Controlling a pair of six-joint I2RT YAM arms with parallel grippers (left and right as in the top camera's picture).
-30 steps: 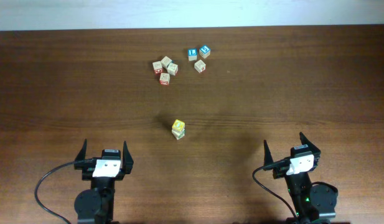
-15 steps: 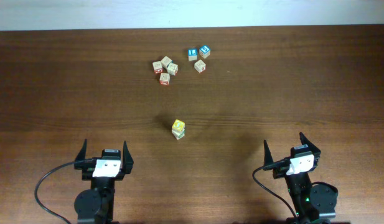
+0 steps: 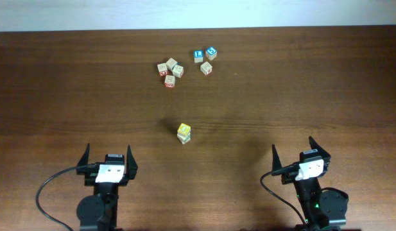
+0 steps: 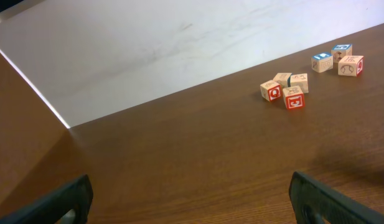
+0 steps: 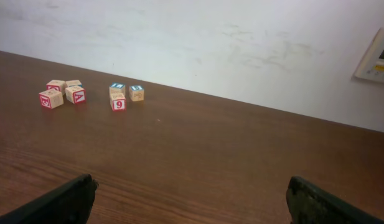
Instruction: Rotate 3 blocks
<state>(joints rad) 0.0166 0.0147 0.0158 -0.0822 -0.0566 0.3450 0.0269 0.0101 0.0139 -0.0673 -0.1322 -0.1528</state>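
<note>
Red 9 on a wooden block [image 5: 119, 103], red Q on a second block [image 4: 271, 91]

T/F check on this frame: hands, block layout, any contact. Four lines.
1. The left hand and right hand are both open and empty. True.
2. The blue-faced cubes sit next to each other, far from the hands. True.
3. The yellow-faced block touches the blue-faced cubes. False: it sits on another block, nearer the hands.
4. The left hand grips the red-faced block. False: that block lies on the table, well away from it.
</note>
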